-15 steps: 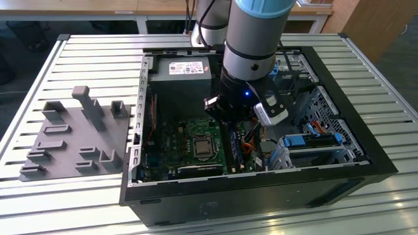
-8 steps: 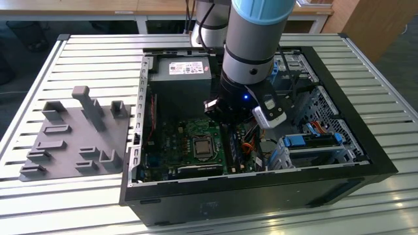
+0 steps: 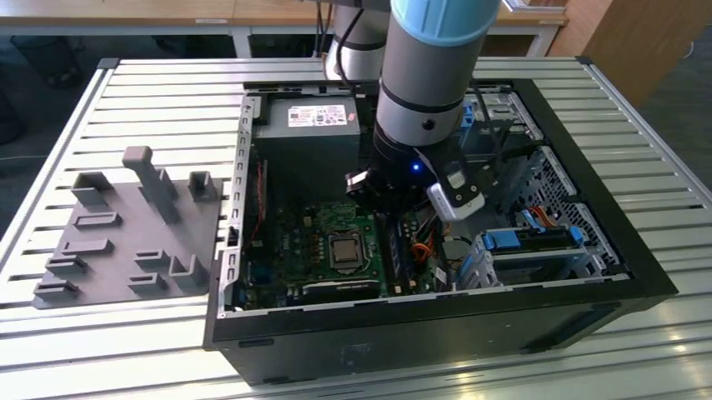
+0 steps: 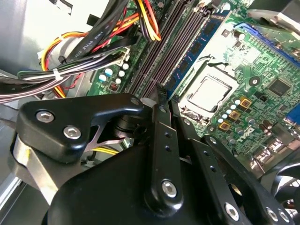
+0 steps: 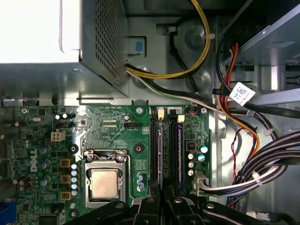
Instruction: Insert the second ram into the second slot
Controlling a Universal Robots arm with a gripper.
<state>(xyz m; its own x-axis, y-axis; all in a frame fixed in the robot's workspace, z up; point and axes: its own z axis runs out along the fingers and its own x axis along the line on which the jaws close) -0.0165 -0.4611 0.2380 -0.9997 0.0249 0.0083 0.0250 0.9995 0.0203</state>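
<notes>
One thin dark-blue stick, the second ram [image 5: 160,154], stands on edge in the second slot [image 5: 160,123]. It runs straight ahead of the gripper [image 5: 162,199], whose fingers are pressed together on its near end. It looks light and stiff but fragile, so it is best held by its bare edges, not the chips, and pushed squarely. Another blue stick [image 5: 179,150] stands just to one side of the gripper, and the processor socket [image 5: 105,180] lies to the other. Bundled cables [image 5: 262,164] lie farther out, inside the open computer case [image 3: 623,275].
</notes>
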